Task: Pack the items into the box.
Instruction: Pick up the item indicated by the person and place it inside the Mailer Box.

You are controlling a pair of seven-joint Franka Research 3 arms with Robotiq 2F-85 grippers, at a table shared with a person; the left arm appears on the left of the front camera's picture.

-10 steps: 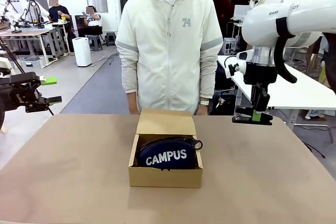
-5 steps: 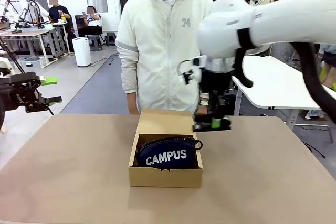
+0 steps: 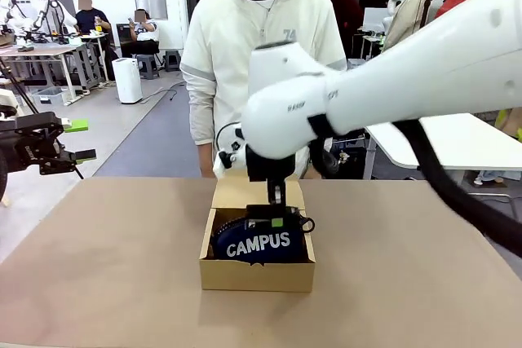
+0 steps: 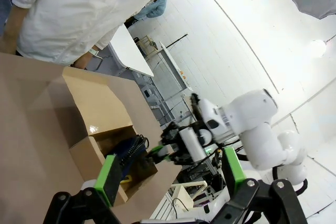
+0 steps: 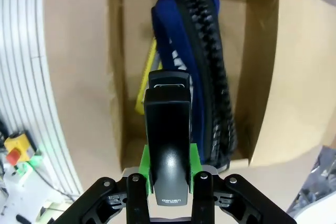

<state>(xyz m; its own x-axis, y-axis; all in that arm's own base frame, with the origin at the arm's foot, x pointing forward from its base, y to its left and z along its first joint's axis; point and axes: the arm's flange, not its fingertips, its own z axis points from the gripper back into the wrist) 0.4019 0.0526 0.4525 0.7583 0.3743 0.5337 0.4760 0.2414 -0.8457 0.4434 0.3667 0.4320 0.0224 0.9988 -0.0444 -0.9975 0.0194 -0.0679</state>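
Front camera faces across the table (image 3: 98, 266) at the person (image 3: 220, 79), box (image 3: 257, 275) mid-frame. Left wrist looks on from the side, farther off; right wrist stares straight down, close. All three share the box.

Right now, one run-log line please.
right end effector: shut on black stapler, over box | CAMPUS pouch: in box | left end effector: open

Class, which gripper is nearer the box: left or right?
Right. The right gripper, holding the stapler, hovers over the box; the left gripper sits beyond the table's left edge.
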